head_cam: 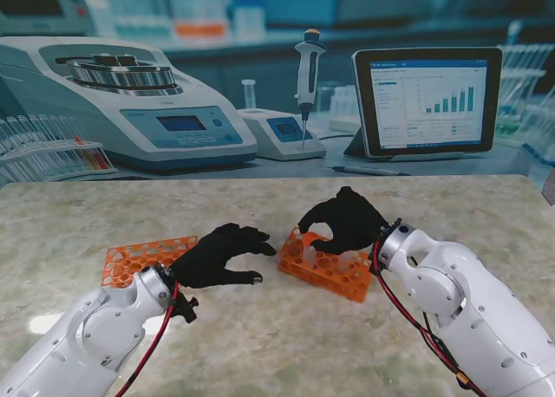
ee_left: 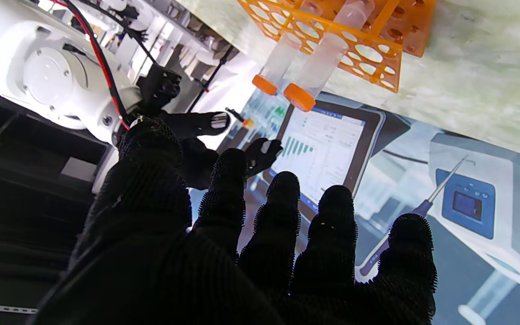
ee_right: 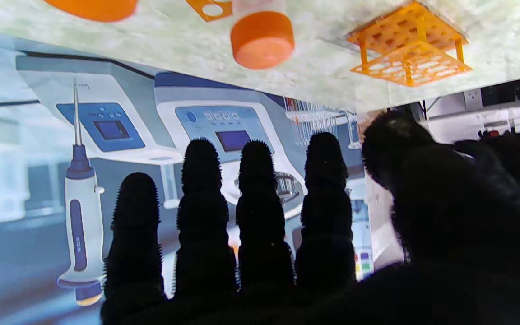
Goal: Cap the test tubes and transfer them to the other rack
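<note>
A: So, which hand is nearer the tubes?

B: The right hand. It hangs directly over the right-hand rack, fingers curled downward and apart, with nothing in them that I can see. In its wrist view the four fingers stand side by side, and a capped tube sits just beyond their tips.

A: And the left hand?

B: The left hand sits between the two racks, fingers loosely spread, holding nothing. The empty rack is just to its left; the tubes are to its right, close but not touching.

A: How do the tubes stand?

B: Upright in the rack, long axis vertical, so a grasp would come from above or the side. The left wrist view shows two tubes, both with orange caps already on.

A: Anything you can't tell?

B: From the stand view the right hand covers much of that rack, so I can't count the tubes there or tell whether any uncapped ones remain.
</note>
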{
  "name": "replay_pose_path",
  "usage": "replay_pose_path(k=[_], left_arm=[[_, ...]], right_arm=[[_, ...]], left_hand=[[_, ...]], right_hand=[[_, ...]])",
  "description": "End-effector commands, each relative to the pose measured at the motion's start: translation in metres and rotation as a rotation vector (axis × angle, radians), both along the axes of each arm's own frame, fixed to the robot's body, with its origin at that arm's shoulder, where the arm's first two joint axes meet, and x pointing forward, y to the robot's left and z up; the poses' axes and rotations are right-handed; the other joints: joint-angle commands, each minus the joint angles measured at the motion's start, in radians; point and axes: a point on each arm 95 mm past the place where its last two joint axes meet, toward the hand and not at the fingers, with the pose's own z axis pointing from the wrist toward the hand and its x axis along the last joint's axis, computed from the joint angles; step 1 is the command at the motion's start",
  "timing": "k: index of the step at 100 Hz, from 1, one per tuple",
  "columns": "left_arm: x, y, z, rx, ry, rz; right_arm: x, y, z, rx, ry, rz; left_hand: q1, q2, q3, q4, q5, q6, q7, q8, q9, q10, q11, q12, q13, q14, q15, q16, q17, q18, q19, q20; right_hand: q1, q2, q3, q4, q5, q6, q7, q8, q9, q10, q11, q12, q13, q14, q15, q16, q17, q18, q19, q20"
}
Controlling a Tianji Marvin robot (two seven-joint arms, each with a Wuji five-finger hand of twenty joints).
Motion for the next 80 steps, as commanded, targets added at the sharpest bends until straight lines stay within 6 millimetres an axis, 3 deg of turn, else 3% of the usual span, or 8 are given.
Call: replay_pose_path(k=[1, 45, 80], left_arm=[[-0.001, -0.002, 0.0, -0.005, 0.0, 0.0], [0.001, -0.003, -0.001, 0.0, 0.009, 0.011], [0.003, -0.003, 0.001, -0.014, 0.021, 0.025]], right_arm=[[-0.012, 0.004, -0.005, 0.013, -0.003, 0.021], [-0.071, -0.005, -0.019, 0.146, -0.06, -0.005], [-0.097, -0.015, -0.038, 0.185, -0.066, -0.029]], left_hand=[[-0.015, 0.027, -0.018, -0.023, -0.037, 0.012, -0.031, -0.018, -0.012, 0.004, -0.021, -0.022, 0.006, 0.006, -0.001, -0.012, -0.001, -0.005, -0.048, -0.024], [-0.026, 0.043, -0.022, -0.024, -0.087, 0.019, -0.075, -0.053, -0.022, 0.007, -0.025, -0.023, 0.007, 0.013, -0.002, -0.009, 0.002, 0.002, -0.041, -0.021], [-0.042, 0.077, -0.026, -0.026, -0.111, 0.027, -0.097, -0.086, -0.02, 0.025, -0.031, -0.03, 0.043, 0.026, 0.009, -0.002, 0.031, 0.026, -0.008, -0.009]], right_hand=[[-0.012, 0.025, -0.014, 0.022, -0.041, 0.018, -0.022, 0.01, -0.016, -0.016, -0.021, -0.012, -0.016, -0.025, -0.037, -0.015, -0.011, 0.039, -0.017, -0.021], [0.002, 0.082, -0.061, 0.031, -0.076, 0.041, -0.063, -0.01, -0.001, -0.023, -0.056, -0.082, 0.001, -0.049, -0.073, -0.101, 0.007, 0.031, -0.049, -0.095], [-0.021, 0.15, -0.109, 0.036, -0.123, 0.051, -0.09, -0.046, -0.048, -0.008, -0.091, -0.158, -0.033, -0.065, -0.112, -0.19, -0.01, 0.048, -0.085, -0.198]])
